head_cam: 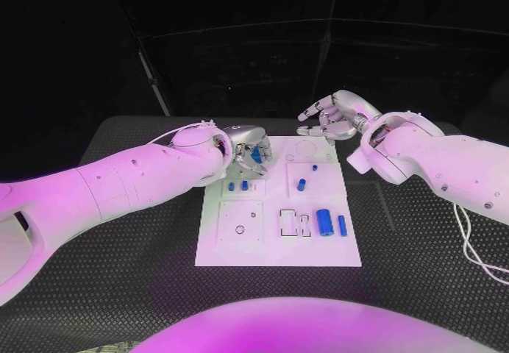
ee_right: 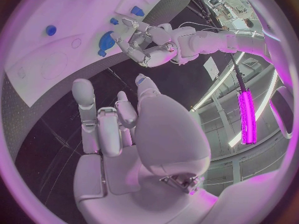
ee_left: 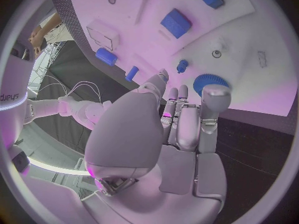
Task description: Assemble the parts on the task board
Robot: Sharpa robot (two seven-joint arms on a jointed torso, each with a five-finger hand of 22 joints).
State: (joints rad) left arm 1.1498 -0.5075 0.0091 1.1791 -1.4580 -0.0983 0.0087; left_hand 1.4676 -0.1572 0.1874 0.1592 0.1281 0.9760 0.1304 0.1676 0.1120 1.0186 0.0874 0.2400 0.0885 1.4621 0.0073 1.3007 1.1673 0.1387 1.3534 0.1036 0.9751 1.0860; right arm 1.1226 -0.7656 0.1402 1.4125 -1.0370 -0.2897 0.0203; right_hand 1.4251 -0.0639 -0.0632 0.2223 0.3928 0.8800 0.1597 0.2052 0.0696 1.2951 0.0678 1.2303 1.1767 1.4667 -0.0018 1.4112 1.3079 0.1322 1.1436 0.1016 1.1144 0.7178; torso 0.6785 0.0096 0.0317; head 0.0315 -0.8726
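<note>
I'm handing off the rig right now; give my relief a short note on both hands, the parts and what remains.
Left hand: over the task board's far left corner, fingers by a blue gear; no grip visible.
Right hand: raised beyond the board's far edge, fingers curled, holding nothing.
Parts: two long blue pieces near right; small blue pieces mid-left; another mid-right.
Done: cannot tell what is seated.
Left: place the loose pieces.
</note>
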